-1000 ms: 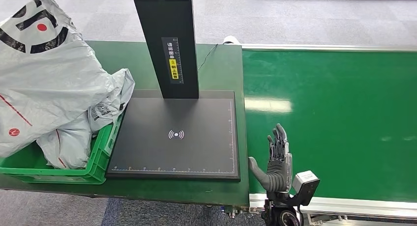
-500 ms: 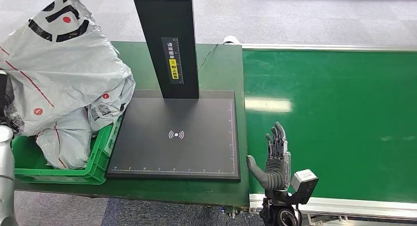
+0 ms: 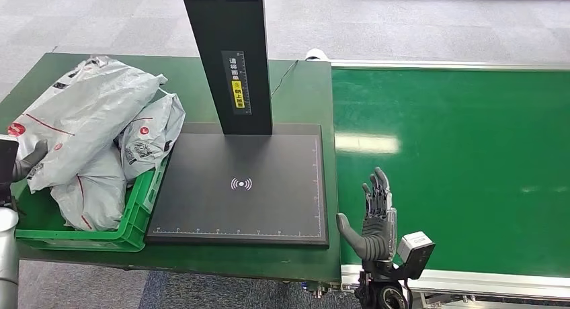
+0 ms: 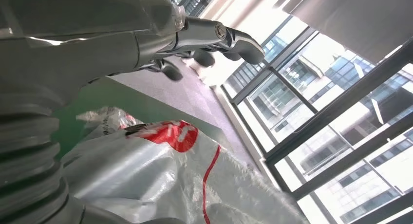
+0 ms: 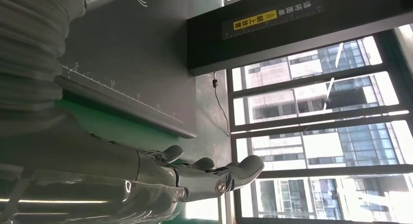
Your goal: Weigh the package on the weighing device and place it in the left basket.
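package (image 3: 87, 111) dropped into basket (image 3: 134, 218) | left robot hand (image 3: 27, 162) released | right robot hand (image 3: 376, 215) spread | grey floor (image 3: 403, 27)

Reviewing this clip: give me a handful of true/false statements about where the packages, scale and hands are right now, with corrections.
1. The black scale platform has a package on it. False: its surface is bare.
2. Grey packages are piled in the green basket to the left of the scale. True.
3. The right hand holds a package. False: it holds nothing, fingers extended, over the near edge of the green conveyor belt.
4. The left hand is at the top package's near end. True.
5. The scale's black post rises from the platform's near edge. False: it stands at the far edge.
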`<state>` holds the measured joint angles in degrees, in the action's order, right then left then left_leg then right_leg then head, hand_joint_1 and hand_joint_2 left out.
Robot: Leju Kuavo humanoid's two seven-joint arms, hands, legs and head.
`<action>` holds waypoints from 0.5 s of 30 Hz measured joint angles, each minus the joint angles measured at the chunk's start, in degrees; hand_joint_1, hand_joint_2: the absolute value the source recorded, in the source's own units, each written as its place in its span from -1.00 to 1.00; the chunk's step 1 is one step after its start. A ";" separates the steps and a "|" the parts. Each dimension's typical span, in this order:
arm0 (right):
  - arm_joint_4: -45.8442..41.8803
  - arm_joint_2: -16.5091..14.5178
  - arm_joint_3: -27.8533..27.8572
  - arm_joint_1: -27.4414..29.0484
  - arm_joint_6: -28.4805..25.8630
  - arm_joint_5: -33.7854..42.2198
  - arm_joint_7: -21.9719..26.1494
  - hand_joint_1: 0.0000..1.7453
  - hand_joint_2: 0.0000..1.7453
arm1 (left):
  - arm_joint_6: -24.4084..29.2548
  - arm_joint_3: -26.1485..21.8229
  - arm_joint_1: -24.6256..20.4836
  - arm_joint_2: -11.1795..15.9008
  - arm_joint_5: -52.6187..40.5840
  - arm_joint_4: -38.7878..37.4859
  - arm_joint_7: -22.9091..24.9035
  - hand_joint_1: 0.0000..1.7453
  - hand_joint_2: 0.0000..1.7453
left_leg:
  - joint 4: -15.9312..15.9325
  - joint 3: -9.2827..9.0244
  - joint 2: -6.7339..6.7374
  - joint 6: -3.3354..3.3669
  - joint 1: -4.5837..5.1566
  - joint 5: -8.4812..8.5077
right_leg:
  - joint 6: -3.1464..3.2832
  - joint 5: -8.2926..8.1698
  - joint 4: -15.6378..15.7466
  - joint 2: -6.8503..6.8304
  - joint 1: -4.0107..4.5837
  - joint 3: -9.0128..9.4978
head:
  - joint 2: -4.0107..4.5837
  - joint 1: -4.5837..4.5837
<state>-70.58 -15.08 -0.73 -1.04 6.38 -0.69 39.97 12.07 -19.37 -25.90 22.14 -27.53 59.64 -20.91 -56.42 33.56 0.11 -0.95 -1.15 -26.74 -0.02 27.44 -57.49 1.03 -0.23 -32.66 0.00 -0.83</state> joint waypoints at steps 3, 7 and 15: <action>-0.02 0.00 0.09 0.05 0.00 0.01 0.00 -1.00 1.00 | -0.04 -0.93 1.33 -0.01 2.03 1.95 -0.86 -1.00 1.00 | 0.00 -0.02 0.05 0.00 0.00 0.00 | 0.00 0.00 0.00 0.04 0.00 0.02 | 0.00 0.01; -0.02 0.00 0.33 0.31 -0.03 0.01 -0.01 -1.00 1.00 | -0.11 -4.16 6.43 -0.60 11.05 9.20 -4.30 -1.00 1.00 | 0.00 0.01 0.19 -0.01 0.00 -0.02 | 0.00 0.01 -0.01 0.16 0.00 -0.09 | 0.00 0.02; -0.30 -0.02 0.81 0.80 -0.79 -0.01 -0.01 -1.00 1.00 | 2.53 -9.75 18.13 -4.77 21.40 28.59 -9.91 -1.00 1.00 | 0.00 0.04 0.17 0.01 0.01 -0.12 | 0.00 0.08 0.02 0.14 -0.02 -0.10 | 0.00 0.00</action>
<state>-70.88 -15.10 0.08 -0.24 5.59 -0.69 39.95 14.60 -29.12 -7.77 17.37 -6.14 88.22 -30.82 -56.42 33.60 0.28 -0.94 -1.14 -26.85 -0.02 27.52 -57.48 1.17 -0.24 -32.76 0.00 -0.83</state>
